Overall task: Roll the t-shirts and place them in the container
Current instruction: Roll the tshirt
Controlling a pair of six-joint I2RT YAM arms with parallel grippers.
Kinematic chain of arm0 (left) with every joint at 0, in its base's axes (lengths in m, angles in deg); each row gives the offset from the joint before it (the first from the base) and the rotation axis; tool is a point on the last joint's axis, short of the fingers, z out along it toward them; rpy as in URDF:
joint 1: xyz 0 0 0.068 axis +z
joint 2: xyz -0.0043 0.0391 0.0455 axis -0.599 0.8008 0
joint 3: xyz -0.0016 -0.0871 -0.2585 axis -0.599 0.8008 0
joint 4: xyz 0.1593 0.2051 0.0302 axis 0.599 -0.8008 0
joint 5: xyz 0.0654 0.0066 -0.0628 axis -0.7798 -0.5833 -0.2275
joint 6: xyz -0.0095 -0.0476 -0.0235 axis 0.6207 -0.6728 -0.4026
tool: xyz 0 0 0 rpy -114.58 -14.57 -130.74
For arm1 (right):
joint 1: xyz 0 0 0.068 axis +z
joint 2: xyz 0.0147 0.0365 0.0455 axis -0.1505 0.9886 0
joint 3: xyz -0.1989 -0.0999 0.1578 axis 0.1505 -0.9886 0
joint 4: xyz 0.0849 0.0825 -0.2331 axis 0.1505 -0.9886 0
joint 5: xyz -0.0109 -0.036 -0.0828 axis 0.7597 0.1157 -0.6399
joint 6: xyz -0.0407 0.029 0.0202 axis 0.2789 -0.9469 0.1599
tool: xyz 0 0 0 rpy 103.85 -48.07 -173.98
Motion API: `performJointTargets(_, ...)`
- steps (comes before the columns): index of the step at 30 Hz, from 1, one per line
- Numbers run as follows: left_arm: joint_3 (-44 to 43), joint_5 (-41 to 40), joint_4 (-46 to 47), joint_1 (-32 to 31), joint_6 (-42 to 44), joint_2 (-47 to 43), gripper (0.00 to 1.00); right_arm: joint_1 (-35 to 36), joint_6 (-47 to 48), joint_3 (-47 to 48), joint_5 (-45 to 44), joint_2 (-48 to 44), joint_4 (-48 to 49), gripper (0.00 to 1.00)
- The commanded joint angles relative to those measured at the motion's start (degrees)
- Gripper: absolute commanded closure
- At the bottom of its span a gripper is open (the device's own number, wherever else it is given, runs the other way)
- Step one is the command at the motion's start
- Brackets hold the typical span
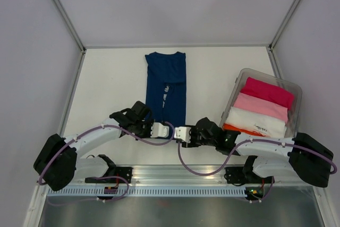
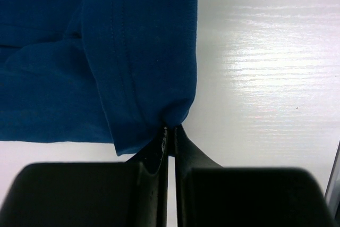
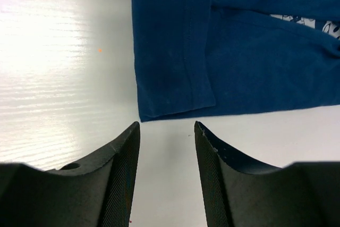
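Observation:
A navy blue t-shirt point(image 1: 166, 86), folded into a long narrow strip, lies flat at the table's middle with its collar at the far end. My left gripper point(image 1: 162, 129) is at its near hem. In the left wrist view the left gripper point(image 2: 171, 127) is shut on the hem corner of the navy shirt point(image 2: 106, 51). My right gripper point(image 1: 182, 132) is just right of the hem's right corner. In the right wrist view it point(image 3: 167, 128) is open and empty, a little short of the shirt's corner point(image 3: 175, 94). A bit of white print point(image 3: 305, 22) shows.
A clear plastic bin point(image 1: 294, 86) stands at the right with folded magenta point(image 1: 268, 91), pink point(image 1: 260, 106), white point(image 1: 255, 120) and orange point(image 1: 229, 127) shirts in it. Grey walls close in the white table point(image 1: 111, 83) at the left, back and right.

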Motion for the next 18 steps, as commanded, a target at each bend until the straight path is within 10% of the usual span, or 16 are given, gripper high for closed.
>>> performJointTargets(1,-2.8,4.0,-1.2,1.1,-2.7,0.6,0.98,3.0,8.5,-1.6,-4.0,0.3,6.8,0.47)
performJointTargets(15,-3.3,4.6,-1.9,2.0,-2.7,0.6,0.98,6.3,7.5,2.2,-12.5,15.4,12.9,0.48)
performJointTargets(18,-3.7,4.5,-2.1,2.2,-2.6,0.8,0.98,6.3,7.0,5.3,-11.4,17.7,8.4,0.74)
